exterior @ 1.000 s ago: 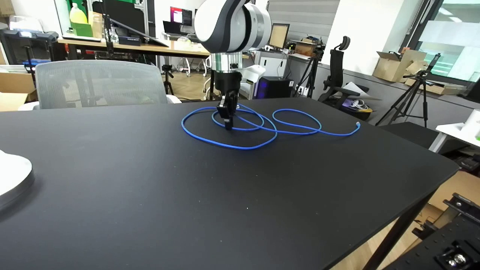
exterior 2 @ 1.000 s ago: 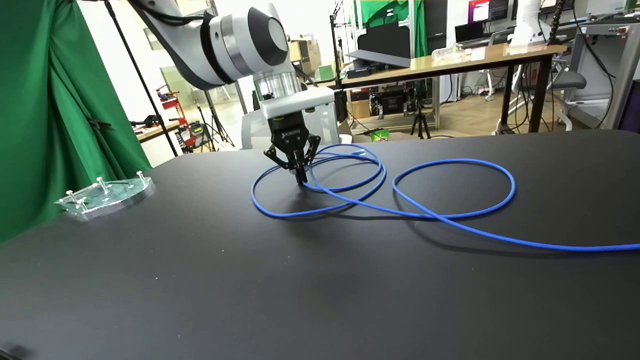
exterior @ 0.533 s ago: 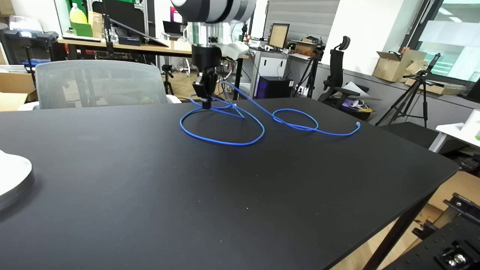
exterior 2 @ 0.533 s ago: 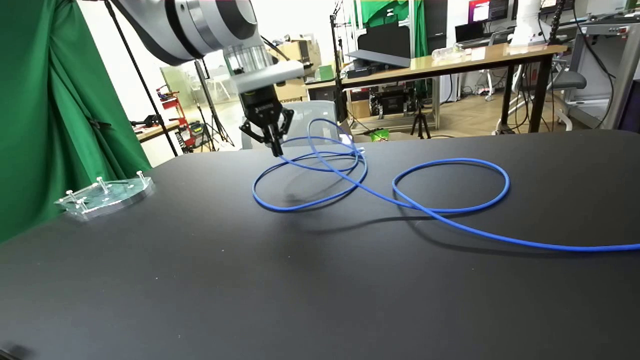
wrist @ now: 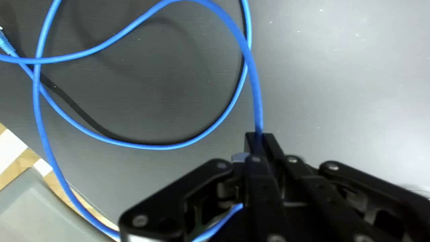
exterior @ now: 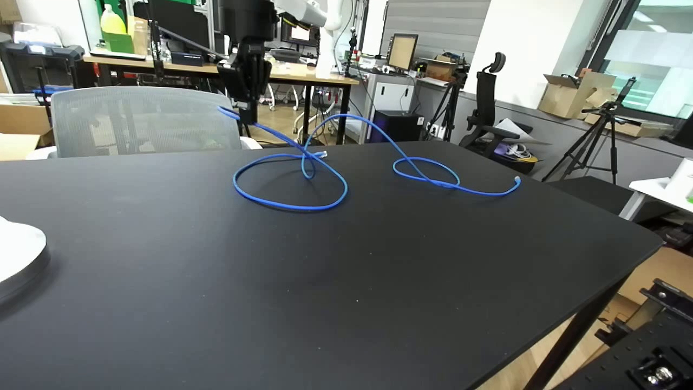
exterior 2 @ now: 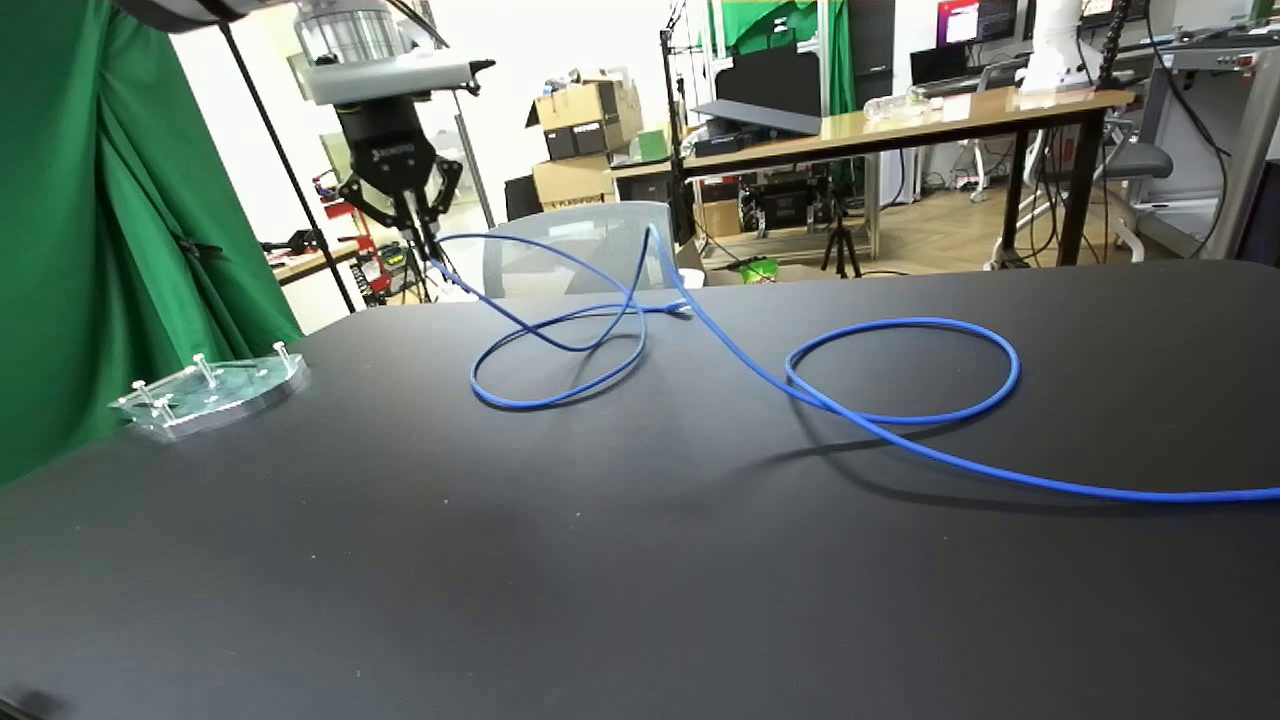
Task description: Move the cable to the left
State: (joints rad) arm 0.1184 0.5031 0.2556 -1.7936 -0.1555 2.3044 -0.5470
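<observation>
The cable (exterior: pixel 295 208) is a bright blue cord with several loops, seen in both exterior views (exterior 2: pixel 1000 474). My gripper (exterior: pixel 248 115) is shut on part of it and holds that part above the table's far edge. The gripper shows raised in an exterior view (exterior 2: pixel 428 245). In the wrist view, the cable (wrist: pixel 258 101) runs between the closed fingertips (wrist: pixel 261 138). One loop rests on the table below, with a plug end (exterior: pixel 323 154) beside it. A span arches up off the table. A smaller loop and the other end (exterior: pixel 517 180) lie on the right.
The black table (exterior: pixel 325 303) carries a clear plate with upright bolts (exterior 2: pixel 215 390) on the left in an exterior view. A white rounded object (exterior: pixel 19 254) is at a left edge. A grey mesh chair (exterior: pixel 146 122) stands behind the table's far edge.
My gripper has risen and moved left in both exterior views, still holding the cable. The held part lifted, the larger loop slid left, and the right-hand end stayed put.
</observation>
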